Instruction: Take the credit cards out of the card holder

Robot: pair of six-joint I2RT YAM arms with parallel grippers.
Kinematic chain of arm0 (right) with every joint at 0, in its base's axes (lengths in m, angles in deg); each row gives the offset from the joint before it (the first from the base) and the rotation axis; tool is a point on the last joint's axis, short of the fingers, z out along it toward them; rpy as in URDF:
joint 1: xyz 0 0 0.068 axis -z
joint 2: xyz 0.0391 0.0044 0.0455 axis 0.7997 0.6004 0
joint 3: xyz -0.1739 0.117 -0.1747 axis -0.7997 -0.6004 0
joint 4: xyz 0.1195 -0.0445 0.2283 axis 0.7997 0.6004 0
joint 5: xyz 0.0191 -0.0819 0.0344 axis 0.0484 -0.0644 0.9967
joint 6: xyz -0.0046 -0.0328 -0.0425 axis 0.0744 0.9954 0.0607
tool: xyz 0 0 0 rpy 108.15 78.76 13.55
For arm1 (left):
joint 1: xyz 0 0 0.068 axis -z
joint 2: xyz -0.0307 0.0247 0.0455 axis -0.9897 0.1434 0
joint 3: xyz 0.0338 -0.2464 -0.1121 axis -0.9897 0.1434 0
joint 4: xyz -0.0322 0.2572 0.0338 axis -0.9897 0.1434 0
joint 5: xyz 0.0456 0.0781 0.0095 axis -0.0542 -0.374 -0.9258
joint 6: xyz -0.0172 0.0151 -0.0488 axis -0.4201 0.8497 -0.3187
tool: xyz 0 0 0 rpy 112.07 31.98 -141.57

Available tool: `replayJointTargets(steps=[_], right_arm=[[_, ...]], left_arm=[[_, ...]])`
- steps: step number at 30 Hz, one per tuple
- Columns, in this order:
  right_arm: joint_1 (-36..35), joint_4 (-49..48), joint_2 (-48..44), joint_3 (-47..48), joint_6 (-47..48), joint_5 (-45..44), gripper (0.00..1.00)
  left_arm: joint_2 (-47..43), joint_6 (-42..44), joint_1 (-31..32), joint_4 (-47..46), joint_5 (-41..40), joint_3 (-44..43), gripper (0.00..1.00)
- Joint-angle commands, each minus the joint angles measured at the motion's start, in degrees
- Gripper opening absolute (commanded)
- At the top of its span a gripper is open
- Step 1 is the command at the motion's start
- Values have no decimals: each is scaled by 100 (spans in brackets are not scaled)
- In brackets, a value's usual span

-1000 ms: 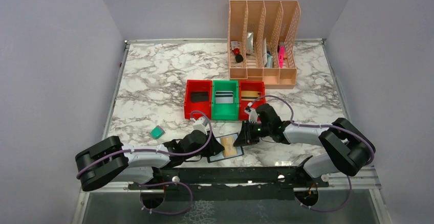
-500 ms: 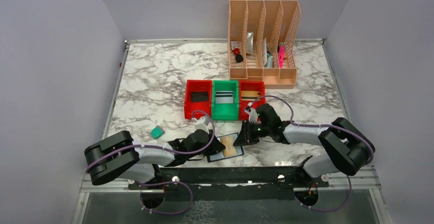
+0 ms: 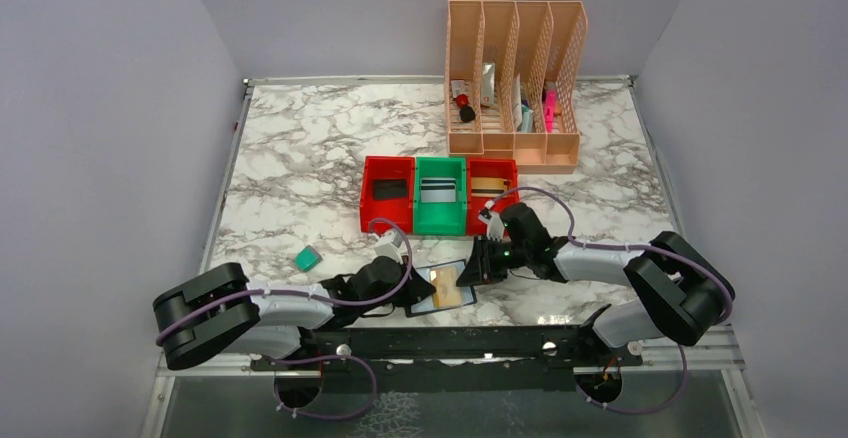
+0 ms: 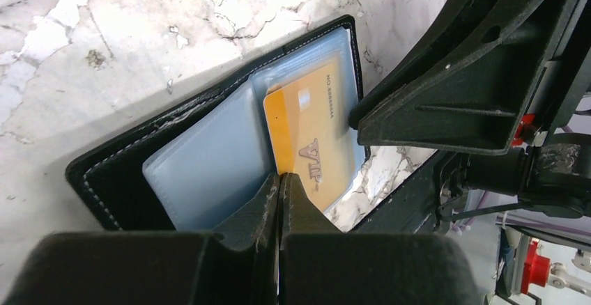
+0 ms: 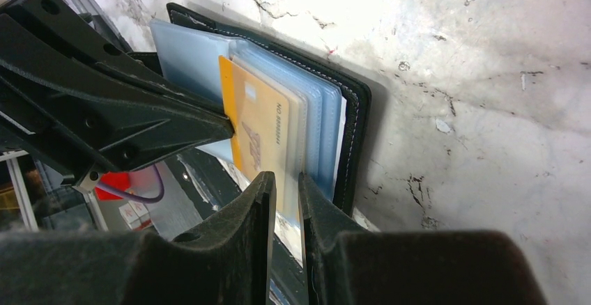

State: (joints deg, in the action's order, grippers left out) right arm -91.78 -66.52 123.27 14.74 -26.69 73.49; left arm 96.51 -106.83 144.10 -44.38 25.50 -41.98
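The card holder (image 3: 437,304) lies open near the table's front edge, black outside (image 4: 111,180) with blue-grey clear sleeves (image 5: 317,110). An orange credit card (image 4: 310,138) sticks partly out of a sleeve (image 5: 261,131). My left gripper (image 4: 280,177) comes in from the left (image 3: 425,286) and is shut on that card's near edge. From the right, my right gripper (image 5: 286,176) is part open over the holder's sleeve pages at their lower edge (image 3: 472,276).
Behind the holder stand a red bin (image 3: 388,193), a green bin (image 3: 441,195) and a second red bin (image 3: 491,188), each with something flat inside. A teal block (image 3: 307,257) lies to the left. A peach file organiser (image 3: 515,83) stands at the back.
My left gripper's jaws have closed onto the orange card's edge, and the left arm's elbow has shifted slightly. The right arm and the holder have stayed put.
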Motion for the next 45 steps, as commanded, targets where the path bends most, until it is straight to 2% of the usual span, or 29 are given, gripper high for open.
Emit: replayJointTargets(steps=[1, 8, 12, 18, 27, 35, 37, 39, 42, 45], right_arm=[[-38, 404, -107, -111, 161, -377, 24], [-42, 600, -279, -21, 199, -447, 24], [-39, 675, -725, 30, 249, -496, 25], [-71, 411, -1260, 155, 181, -28, 26], [-711, 368, -287, 620, 162, -232, 31], [-773, 491, 257, 570, 149, -763, 35], [-773, 516, 381, 542, 122, -801, 35], [-773, 450, 454, 452, 54, -833, 35], [-773, 286, 481, 320, -69, -867, 32], [-773, 216, 536, 280, -119, -847, 29]], left_arm=[[-307, 89, 23, 95, -156, 271, 0], [-672, 212, 23, 750, -279, 226, 0], [-794, 353, 22, 1237, -344, 31, 0], [-771, 455, 23, 1182, -237, -66, 0], [-704, 464, 23, 1148, -179, -152, 0], [-829, 456, 22, 1245, -204, -128, 0], [-879, 449, 23, 1260, -222, -104, 5], [-920, 423, 23, 1258, -225, -84, 14], [-957, 376, 23, 1150, -175, -21, 23], [-956, 286, 23, 970, -104, 37, 26]])
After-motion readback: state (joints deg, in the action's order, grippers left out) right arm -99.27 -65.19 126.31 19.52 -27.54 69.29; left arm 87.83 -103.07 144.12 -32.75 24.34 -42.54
